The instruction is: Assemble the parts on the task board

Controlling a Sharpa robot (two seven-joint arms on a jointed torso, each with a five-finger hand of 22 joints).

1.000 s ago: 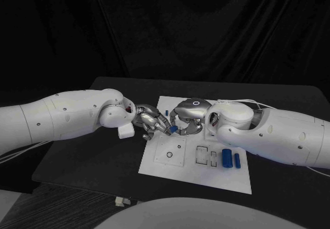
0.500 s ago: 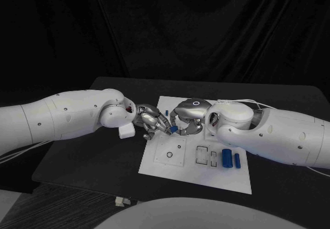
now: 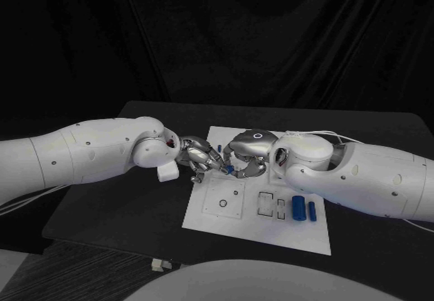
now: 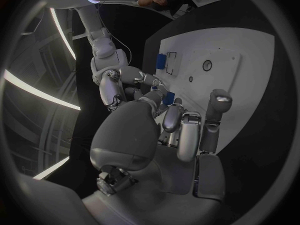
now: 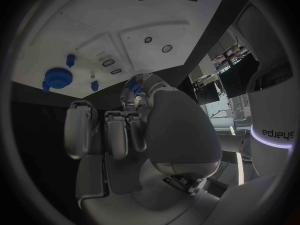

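Note:
My left hand and right hand meet over the left part of the white task board. Between their fingertips is a small blue part, well above the board. In the left wrist view the small blue part sits pinched between my left thumb and a finger, with the right hand reaching in against it. The right wrist view shows a bit of the blue part at my right thumb tip. A blue gear and small blue pegs stand on the board.
Two longer blue parts lie side by side near the board's right edge, beside rectangular recesses. A round recess lies on the board's near-left. A blue peg stands at the board's far-left. Black table surrounds the board.
My left hand has edged slightly to the right, closer against the right hand. The blue part stays between the fingertips.

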